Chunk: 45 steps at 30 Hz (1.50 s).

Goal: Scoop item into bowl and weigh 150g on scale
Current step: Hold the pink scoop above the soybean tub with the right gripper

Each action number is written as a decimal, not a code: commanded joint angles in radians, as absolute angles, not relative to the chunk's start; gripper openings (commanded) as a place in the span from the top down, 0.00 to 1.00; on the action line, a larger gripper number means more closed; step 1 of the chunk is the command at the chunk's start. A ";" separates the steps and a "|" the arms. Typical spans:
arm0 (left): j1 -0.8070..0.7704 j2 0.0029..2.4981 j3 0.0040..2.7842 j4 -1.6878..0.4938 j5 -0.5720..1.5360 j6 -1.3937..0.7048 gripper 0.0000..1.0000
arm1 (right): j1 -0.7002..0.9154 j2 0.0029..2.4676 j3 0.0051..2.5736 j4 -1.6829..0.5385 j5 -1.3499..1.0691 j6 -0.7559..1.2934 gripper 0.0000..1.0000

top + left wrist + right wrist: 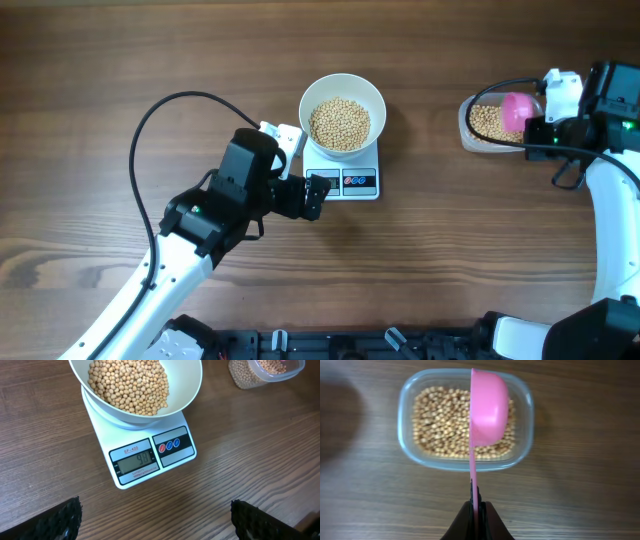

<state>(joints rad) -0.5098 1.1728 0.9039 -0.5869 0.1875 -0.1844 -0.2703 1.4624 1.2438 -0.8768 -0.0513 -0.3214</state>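
White links and black joint housings are shown on the left arm (150,300), lower left, and the right arm (610,230), far right, each trailed by a looping black cable (190,94).

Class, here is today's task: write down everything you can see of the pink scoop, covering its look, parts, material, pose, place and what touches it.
The pink scoop looks like glossy, smooth plastic. It has a rounded cup and a long, thin, flat handle. It is rolled onto its side, so the wrist camera sees it edge-on and its inside is hidden. It is over the clear tub of beans; whether it touches them cannot be told. The right gripper is shut on the handle's near end.
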 commanded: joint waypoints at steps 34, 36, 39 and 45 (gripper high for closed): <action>-0.514 1.174 0.903 -0.587 0.182 -0.165 0.00 | -0.119 1.597 1.236 -0.887 0.119 -0.309 0.96; -0.514 1.174 0.903 -0.587 0.182 -0.165 0.00 | -0.104 1.598 1.235 -0.890 0.108 -0.310 0.96; -0.514 1.174 0.903 -0.587 0.182 -0.165 0.00 | -0.088 1.598 1.236 -0.903 0.096 -0.311 0.96; -0.514 1.174 0.903 -0.587 0.182 -0.165 0.00 | -0.083 1.598 1.236 -0.938 0.002 -0.311 0.96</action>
